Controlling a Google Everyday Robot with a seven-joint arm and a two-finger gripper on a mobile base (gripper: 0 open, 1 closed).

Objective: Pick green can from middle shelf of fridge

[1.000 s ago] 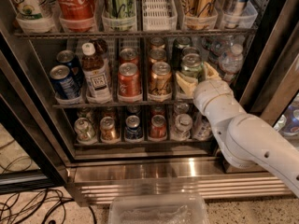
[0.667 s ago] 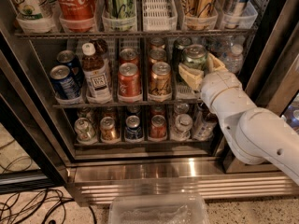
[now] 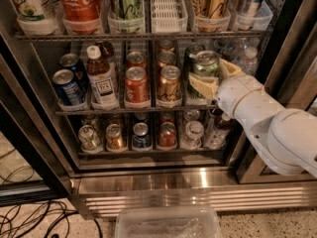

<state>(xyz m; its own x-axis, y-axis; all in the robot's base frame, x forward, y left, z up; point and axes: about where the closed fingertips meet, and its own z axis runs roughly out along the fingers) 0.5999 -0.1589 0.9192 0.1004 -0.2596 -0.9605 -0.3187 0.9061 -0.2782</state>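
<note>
The green can [image 3: 205, 63] is at the right end of the middle shelf [image 3: 99, 111] of the fridge [image 3: 148, 183], lifted a little above its lane tray. My gripper [image 3: 214, 77] comes in from the right on a white arm and is shut on this can. One pale finger [image 3: 202, 87] crosses the can's front and the other [image 3: 230, 67] is at its right side. Another green can [image 3: 192, 50] stands just behind it in the same lane.
On the middle shelf to the left stand copper-orange cans [image 3: 169, 83], red cans [image 3: 136, 85], a labelled bottle [image 3: 100, 78] and blue cans [image 3: 67, 86]. Tall cans fill the rack above, small cans the rack below. A clear plastic tub [image 3: 168, 223] and cables [image 3: 29, 217] lie on the floor.
My gripper has closed around the green can and raised it slightly up and to the right off the shelf tray. The other cans have not moved.
</note>
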